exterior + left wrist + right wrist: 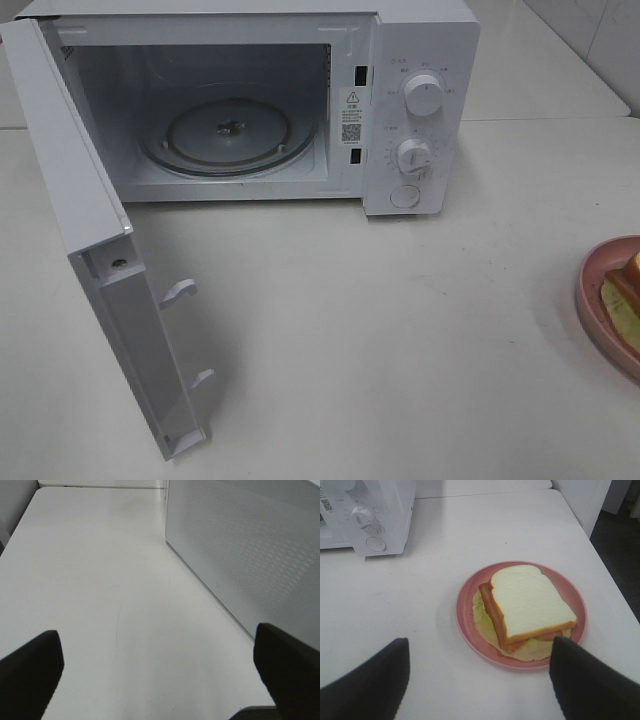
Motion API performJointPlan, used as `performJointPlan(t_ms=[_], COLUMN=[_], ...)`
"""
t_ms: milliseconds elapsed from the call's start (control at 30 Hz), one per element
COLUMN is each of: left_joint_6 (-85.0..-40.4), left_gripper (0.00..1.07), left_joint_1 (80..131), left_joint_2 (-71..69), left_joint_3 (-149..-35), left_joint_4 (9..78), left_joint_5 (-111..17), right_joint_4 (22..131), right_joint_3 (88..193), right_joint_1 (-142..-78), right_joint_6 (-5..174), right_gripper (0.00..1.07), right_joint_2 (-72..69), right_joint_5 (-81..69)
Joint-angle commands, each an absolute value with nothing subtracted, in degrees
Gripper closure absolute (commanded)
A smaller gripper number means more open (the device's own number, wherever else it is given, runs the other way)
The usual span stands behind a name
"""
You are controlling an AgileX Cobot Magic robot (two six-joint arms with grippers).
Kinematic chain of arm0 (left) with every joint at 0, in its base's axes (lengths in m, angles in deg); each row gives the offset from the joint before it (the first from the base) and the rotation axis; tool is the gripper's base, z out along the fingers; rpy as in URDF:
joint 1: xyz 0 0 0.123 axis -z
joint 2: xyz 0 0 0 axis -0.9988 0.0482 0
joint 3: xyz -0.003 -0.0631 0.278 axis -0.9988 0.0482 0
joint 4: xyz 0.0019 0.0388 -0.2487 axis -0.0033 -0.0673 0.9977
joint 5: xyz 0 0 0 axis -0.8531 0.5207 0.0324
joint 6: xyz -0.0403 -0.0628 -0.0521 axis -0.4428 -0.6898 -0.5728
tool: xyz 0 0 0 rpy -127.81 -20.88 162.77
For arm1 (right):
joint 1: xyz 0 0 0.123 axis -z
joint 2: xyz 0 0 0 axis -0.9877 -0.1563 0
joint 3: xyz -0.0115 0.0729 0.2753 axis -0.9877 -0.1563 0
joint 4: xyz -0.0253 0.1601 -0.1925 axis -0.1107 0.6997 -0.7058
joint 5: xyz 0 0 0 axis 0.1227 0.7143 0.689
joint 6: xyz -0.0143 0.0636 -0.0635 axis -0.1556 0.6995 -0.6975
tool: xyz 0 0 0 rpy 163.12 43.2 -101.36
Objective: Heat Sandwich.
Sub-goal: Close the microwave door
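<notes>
Sitting on pink plate (465, 611): sandwich (527, 607); microwave (215, 100) open, holding glass turntable (228, 135).

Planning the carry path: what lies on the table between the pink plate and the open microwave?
Nothing: bare white table separates the plate with the sandwich from the microwave, shown in the exterior high and right wrist views.

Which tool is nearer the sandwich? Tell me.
Right. The right tool hangs open just short of the sandwich; the left tool is open beside the microwave's door, far off.
</notes>
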State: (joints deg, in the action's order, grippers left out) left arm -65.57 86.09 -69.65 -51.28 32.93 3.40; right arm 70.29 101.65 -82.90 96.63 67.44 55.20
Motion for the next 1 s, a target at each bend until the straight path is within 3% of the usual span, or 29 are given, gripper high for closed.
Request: performJointPlan(t_ms=[33, 367, 533, 667, 700, 733, 833, 867, 900, 967, 1000], left_joint_6=[-65.57, -66.2, -66.03, -66.03, -66.03, -66.03, -66.03, -66.03, -66.03, -66.03, -66.03], left_gripper=[0.09, 0.1, 0.2, 0.44, 0.44, 0.56, 0.74, 0.74, 0.89, 1.06, 1.06], left_joint_1=[85.98, 85.98, 85.98, 85.98, 85.98, 85.98, 85.98, 85.98, 85.98, 85.98, 85.98], left_joint_2=[-70.1, -67.98, -62.77, -55.78, -55.78, -52.46, -47.82, -47.82, -44.84, -41.46, -41.46], left_joint_3=[-51.22, -53.46, -53.86, -53.86, -53.86, -53.86, -53.86, -53.86, -53.86, -53.86, -53.86], left_joint_4=[33.5, 32.01, 31.15, 31.15, 31.15, 31.15, 31.15, 31.15, 31.15, 31.1, 31.1], left_joint_5=[2.88, 0.08, -5.48, -9.49, -9.49, -10.87, -14.53, -14.53, -16.83, -19.18, -19.18], right_joint_4=[70.29, 70.29, 70.35, 70.35, 70.35, 70.35, 70.35, 70.35, 70.35, 70.35, 70.35], right_joint_3=[101.54, 101.54, 101.54, 101.54, 101.54, 101.54, 101.54, 101.54, 101.54, 101.54, 101.54], right_joint_1=[-82.67, -82.67, -82.67, -82.67, -82.67, -82.67, -82.67, -82.67, -82.67, -82.67, -82.67], right_joint_6=[96.05, 96.05, 96.05, 96.05, 96.05, 96.05, 96.05, 96.05, 96.05, 96.05, 96.05], right_gripper=[0.32, 0.32, 0.32, 0.32, 0.32, 0.32, 0.32, 0.32, 0.32, 0.32, 0.32], right_joint_2=[68.99, 68.99, 68.99, 68.99, 68.99, 68.99, 68.99, 68.99, 68.99, 68.99, 68.99], right_joint_5=[54.51, 54.51, 54.51, 54.51, 54.51, 54.51, 54.51, 54.51, 54.51, 54.51, 54.51])
